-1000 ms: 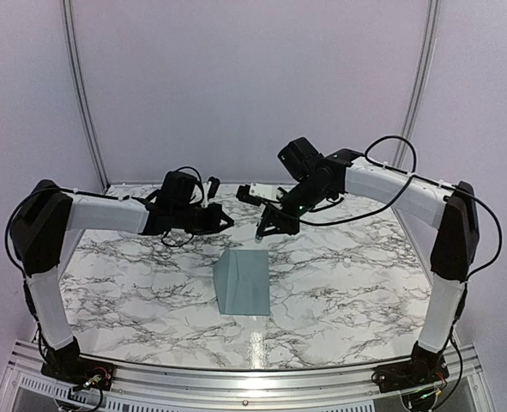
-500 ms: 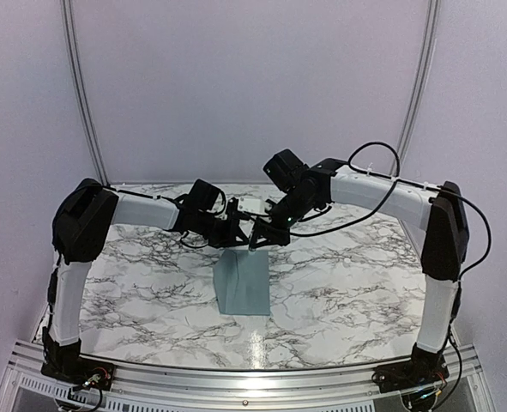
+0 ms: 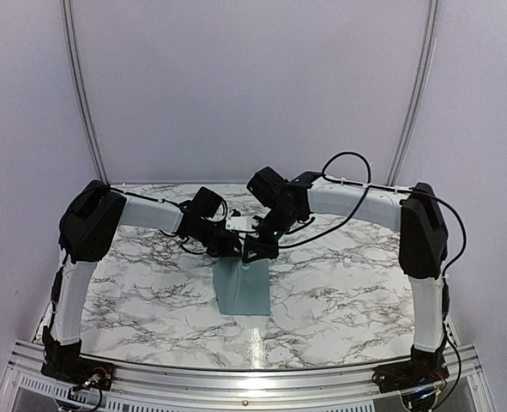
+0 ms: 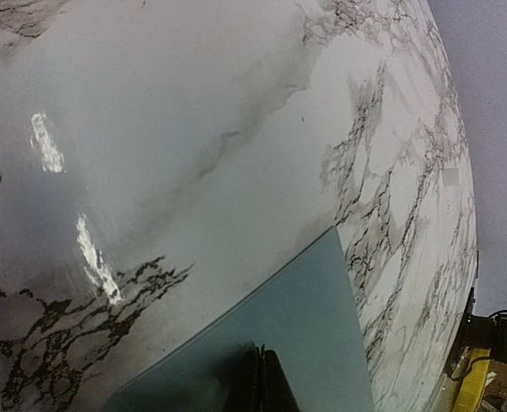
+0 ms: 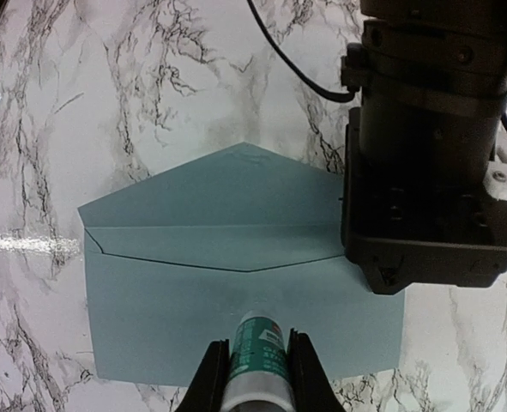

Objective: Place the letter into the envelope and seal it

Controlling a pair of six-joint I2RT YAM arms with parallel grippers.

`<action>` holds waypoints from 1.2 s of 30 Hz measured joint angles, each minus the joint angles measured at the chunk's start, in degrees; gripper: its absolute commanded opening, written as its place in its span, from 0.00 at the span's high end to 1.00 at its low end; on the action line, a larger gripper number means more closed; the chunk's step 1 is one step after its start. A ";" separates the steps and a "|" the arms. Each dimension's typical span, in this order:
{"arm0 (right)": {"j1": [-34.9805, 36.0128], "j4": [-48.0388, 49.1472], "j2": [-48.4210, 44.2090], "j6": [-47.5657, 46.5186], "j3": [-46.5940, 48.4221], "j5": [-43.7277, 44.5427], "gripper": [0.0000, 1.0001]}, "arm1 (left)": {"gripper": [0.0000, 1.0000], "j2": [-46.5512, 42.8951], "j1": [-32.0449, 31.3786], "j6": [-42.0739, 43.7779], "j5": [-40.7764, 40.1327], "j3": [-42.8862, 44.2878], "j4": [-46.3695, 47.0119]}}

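Marble table [image 3: 133, 300] beneath both my arms. The blue-grey envelope [image 5: 193, 292] lies flat at its middle with the triangular flap open. My left gripper [image 4: 266, 378] is down on one end of it, fingers pressed together. My right gripper [image 5: 259, 365] is over the envelope's body, clamped on a small green-and-white tube [image 5: 257, 330].
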 measured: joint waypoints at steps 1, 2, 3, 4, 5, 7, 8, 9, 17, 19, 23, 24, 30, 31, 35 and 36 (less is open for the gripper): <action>0.00 -0.13 0.63 0.00 0.44 0.13 1.00 | 1.00 0.00 0.00 0.11 -0.02 0.11 -0.24; 0.00 -0.13 1.20 0.02 0.68 0.26 1.00 | 1.00 0.00 0.00 0.22 -0.02 0.20 -0.57; 0.00 -0.20 1.70 0.04 0.98 0.50 1.00 | 1.00 0.04 0.00 0.39 -0.02 0.39 -0.92; 0.02 -0.20 2.21 0.07 1.25 0.72 1.00 | 1.00 0.07 0.00 0.63 -0.02 0.61 -1.25; 0.02 -0.22 2.80 0.17 1.62 1.03 1.00 | 1.00 0.07 0.00 0.90 -0.04 0.79 -1.51; 0.02 -0.26 3.98 0.24 2.32 1.55 1.00 | 1.00 0.07 0.00 1.16 -0.07 0.96 -1.77; 0.02 -0.26 4.37 0.26 2.51 1.77 1.00 | 1.00 0.07 0.00 1.25 -0.11 0.96 -1.88; 0.02 -0.26 4.72 0.31 2.58 2.08 1.00 | 1.00 0.07 0.00 1.36 -0.13 0.96 -2.05; 0.04 -0.61 6.19 0.74 3.34 2.67 1.00 | 1.00 0.07 0.00 1.84 -0.13 0.96 -2.78; 0.04 -0.72 6.58 0.94 3.63 2.62 1.00 | 1.00 0.07 0.00 2.01 -0.15 0.96 -2.78; 0.07 -0.94 7.39 1.36 4.09 2.60 1.00 | 1.00 0.09 0.00 2.23 -0.15 0.96 -2.80; 0.07 -1.05 7.43 1.49 4.09 2.60 1.00 | 1.00 0.09 0.00 2.25 -0.15 0.96 -2.80; 0.26 -1.16 7.67 1.57 4.09 2.51 1.00 | 1.00 0.09 0.00 2.45 -0.15 0.98 -2.84; 0.28 -1.18 7.78 1.57 4.09 2.47 1.00 | 1.00 0.09 0.00 2.45 -0.15 1.01 -2.86; 0.31 -1.20 8.28 1.60 4.09 2.29 1.00 | 1.00 0.09 0.00 2.45 -0.15 1.01 -3.02; 0.31 -1.20 8.37 1.64 4.09 2.25 1.00 | 1.00 0.09 0.00 2.45 -0.15 1.01 -3.04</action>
